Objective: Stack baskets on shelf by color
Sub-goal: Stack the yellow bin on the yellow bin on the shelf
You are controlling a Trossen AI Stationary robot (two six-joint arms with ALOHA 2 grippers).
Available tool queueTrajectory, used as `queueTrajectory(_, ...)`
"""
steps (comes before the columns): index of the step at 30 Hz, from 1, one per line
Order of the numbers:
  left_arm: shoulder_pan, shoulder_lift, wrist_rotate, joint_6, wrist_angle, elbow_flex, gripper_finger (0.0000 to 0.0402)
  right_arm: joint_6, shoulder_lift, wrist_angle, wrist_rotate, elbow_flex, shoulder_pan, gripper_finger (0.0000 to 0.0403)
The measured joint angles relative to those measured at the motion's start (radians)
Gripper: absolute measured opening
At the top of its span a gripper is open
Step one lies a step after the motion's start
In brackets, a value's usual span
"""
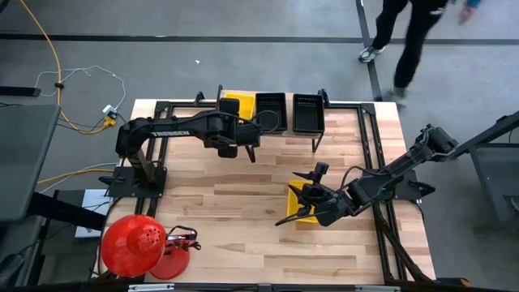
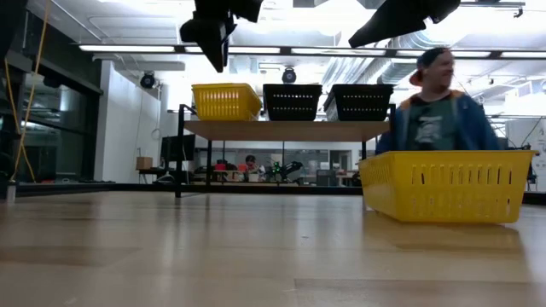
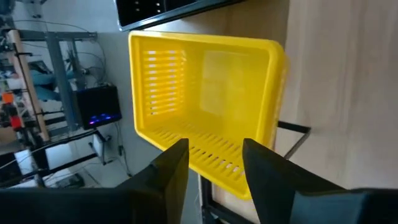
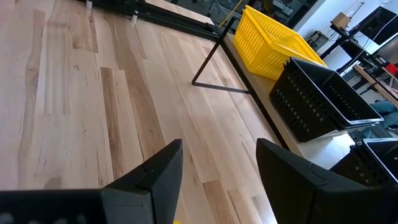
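Observation:
The shelf (image 2: 281,130) stands at the table's far edge and carries a yellow basket (image 1: 237,104) (image 3: 205,106) and two black baskets (image 1: 270,109) (image 1: 308,113) side by side. A second yellow basket (image 2: 444,183) (image 1: 300,203) rests with its bottom on the tabletop, right of centre. My left gripper (image 1: 246,148) (image 3: 214,162) hovers open just in front of the shelf's yellow basket. My right gripper (image 1: 308,199) (image 4: 217,168) is open and hangs above the yellow basket on the table, partly covering it in the high view. The black baskets also show in the right wrist view (image 4: 323,99).
A red dome-shaped object (image 1: 134,243) sits at the table's near left corner. Black metal frame rails (image 1: 373,146) run along the table's sides. A person (image 2: 435,102) walks past the far side (image 1: 405,32). Bare wood (image 1: 235,203) lies mid-table.

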Motion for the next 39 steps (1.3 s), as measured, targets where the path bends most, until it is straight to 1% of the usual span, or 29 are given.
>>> queueTrajectory(3,-0.001,-0.014,0.013,-0.028,0.002,0.001,0.0139,0.0,0.0,0.0,0.0,0.0,0.0,0.0192)
queueTrajectory(7,-0.001,-0.048,0.026,-0.041,0.014,0.001,0.013,0.0,0.0,0.001,0.0,0.0,0.0,0.0192)
queueTrajectory(10,-0.001,-0.088,0.067,-0.041,0.054,0.001,0.0118,0.0,0.0,0.001,0.0,0.0,0.0,0.0192)
queueTrajectory(16,0.0,-0.181,0.2,-0.041,0.221,0.001,0.0086,0.0,0.0,0.002,0.0,0.0,0.0,0.0192)
queueTrajectory(19,0.001,-0.227,0.25,-0.035,0.334,-0.016,0.0061,0.0,0.0,0.002,0.0,0.0,0.0,0.0192)
queueTrajectory(21,0.001,-0.265,0.295,-0.019,0.404,-0.051,0.0038,0.0,0.0,0.001,0.0,0.0,0.0,0.0192)
queueTrajectory(24,-0.006,-0.33,0.347,-0.002,0.537,-0.148,0.0007,-0.005,0.0,-0.002,0.0,0.0,0.0,0.0192)
queueTrajectory(27,-0.012,-0.403,0.364,0.018,0.691,-0.294,0.0006,-0.018,0.0,-0.001,0.0,0.0,0.0,0.0192)
queueTrajectory(30,-0.018,-0.484,0.395,0.027,0.885,-0.485,0.0001,-0.019,0.0,-0.001,0.0,0.0,0.0,0.0192)
queueTrajectory(33,-0.024,-0.553,0.481,0.033,1.125,-0.684,0.0001,-0.027,0.0,0.001,0.0,0.0,0.0,0.0192)
queueTrajectory(36,-0.044,-0.594,0.564,0.016,1.341,-0.869,0.0001,-0.027,0.0,0.001,0.0,0.0,0.0,0.0192)
queueTrajectory(39,-0.094,-0.615,0.602,-0.021,1.535,-1.02,0.0,-0.026,0.0,0.002,0.0,0.0,0.0,0.0192)
